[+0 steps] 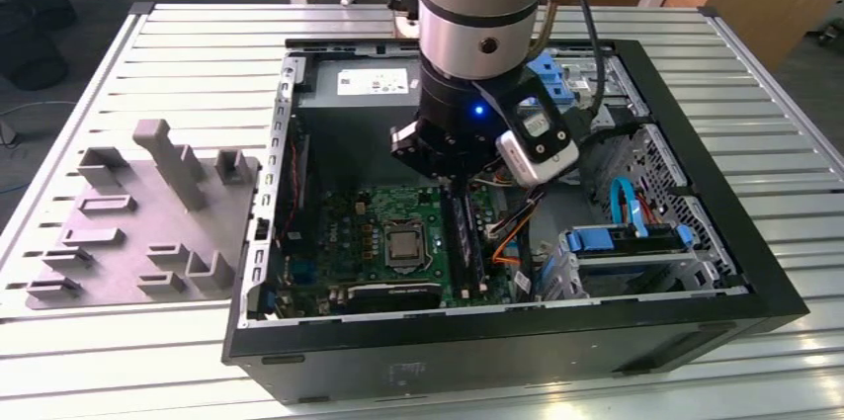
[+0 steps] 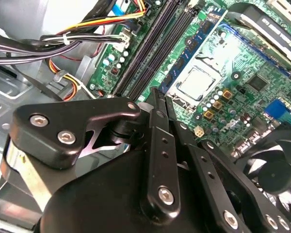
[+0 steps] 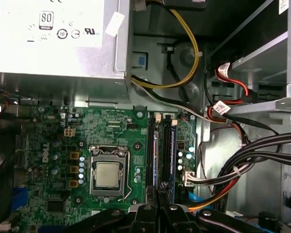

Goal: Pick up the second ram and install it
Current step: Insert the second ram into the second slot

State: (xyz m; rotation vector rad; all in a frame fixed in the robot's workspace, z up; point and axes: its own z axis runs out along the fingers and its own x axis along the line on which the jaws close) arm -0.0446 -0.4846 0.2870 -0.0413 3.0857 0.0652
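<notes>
My gripper (image 1: pixel 449 179) hangs inside the open computer case (image 1: pixel 686 311), just above the near end of the long black memory slots (image 1: pixel 462 234). In both wrist views its thin fingertips (image 2: pixel 158 96) are pressed together, with the end of a blue memory module between them. My gripper (image 3: pixel 158 187) hovers close over the slots (image 3: pixel 161 155), which lie beside the processor socket (image 3: pixel 108 174). The slots (image 2: pixel 155 43) run away from the gripper (image 2: pixel 163 98) across the green motherboard (image 2: pixel 242 73). The second ram is in view, held in my fingertips.
A grey plastic tray (image 1: pixel 132 232) with upright posts lies on the slatted table at the exterior view's left. Bundled cables (image 3: pixel 242 160) cross beside the slots. The power supply (image 3: pixel 53 39), a drive cage (image 1: pixel 633 242) and a fan (image 2: pixel 276 165) crowd the case.
</notes>
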